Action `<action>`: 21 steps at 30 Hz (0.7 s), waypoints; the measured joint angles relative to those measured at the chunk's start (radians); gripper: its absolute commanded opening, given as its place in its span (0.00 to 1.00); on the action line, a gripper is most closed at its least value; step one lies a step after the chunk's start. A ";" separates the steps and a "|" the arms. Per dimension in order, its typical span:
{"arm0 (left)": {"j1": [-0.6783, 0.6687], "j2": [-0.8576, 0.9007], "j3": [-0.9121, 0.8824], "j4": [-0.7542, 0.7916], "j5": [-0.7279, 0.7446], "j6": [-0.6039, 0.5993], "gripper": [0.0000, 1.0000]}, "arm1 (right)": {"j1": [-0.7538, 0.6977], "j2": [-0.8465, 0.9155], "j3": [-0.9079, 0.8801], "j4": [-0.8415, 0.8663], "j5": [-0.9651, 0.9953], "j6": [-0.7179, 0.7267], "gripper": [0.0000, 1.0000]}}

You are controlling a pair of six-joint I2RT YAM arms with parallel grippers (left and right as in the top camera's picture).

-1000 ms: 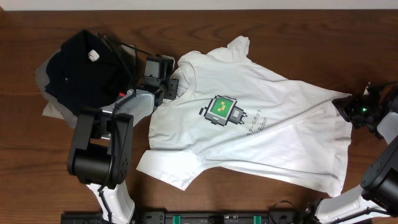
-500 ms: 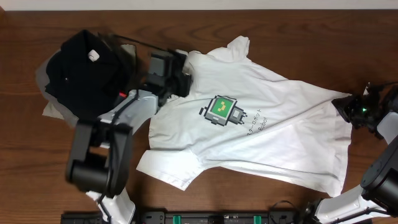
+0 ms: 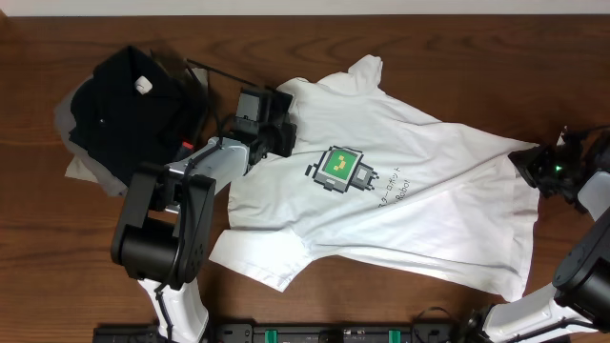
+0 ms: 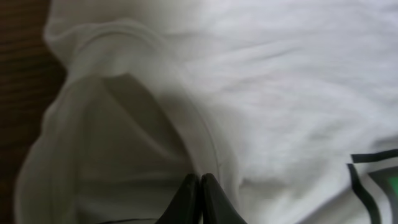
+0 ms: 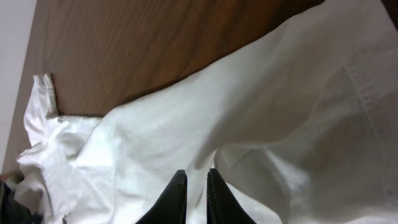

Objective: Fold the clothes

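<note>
- The white T-shirt lies flat and open on the brown table. Its front faces up, so the little green robot print shows. It is not folded yet.
- The shirt lies slanted. Its collar points to the left side and its bottom edge points to the right side.
- The left gripper sits right at the collar. In the left wrist view its two fingers are squeezed tight together on the rim of the neck hole. I think it is pinching the cloth there to get a good hold of the top end.
- The right gripper is at the far end, on the bottom edge. Its fingers are almost closed, with a thin bit of white cloth between them. So it looks like it is holding that edge.
- Why one arm at each end? With both ends held, the arms can pull the shirt straight or lift it, and the cloth does not bunch up (soft cloth slides and wrinkles very easily).
- There are some wrinkles across the belly, and one sleeve is bent near the front of the table. These may need smoothing before a neat fold.
- A black folded garment rests on top of a grey folded garment at the left, just beside the left arm. They are kept apart from the white shirt, and I guess that is the pile for finished clothes.
</note>
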 measured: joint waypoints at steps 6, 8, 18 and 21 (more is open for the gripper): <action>0.033 -0.001 0.000 0.000 -0.044 -0.015 0.06 | 0.000 0.000 0.000 0.000 0.000 0.000 0.10; 0.053 -0.002 0.000 0.000 -0.048 -0.018 0.06 | 0.000 0.000 0.000 0.000 0.000 0.000 0.11; 0.104 -0.003 0.000 -0.023 -0.073 -0.042 0.13 | 0.000 0.000 0.000 -0.016 0.015 -0.001 0.13; 0.102 -0.003 0.000 -0.030 -0.073 -0.043 0.12 | 0.000 0.000 0.000 -0.043 0.065 -0.004 0.21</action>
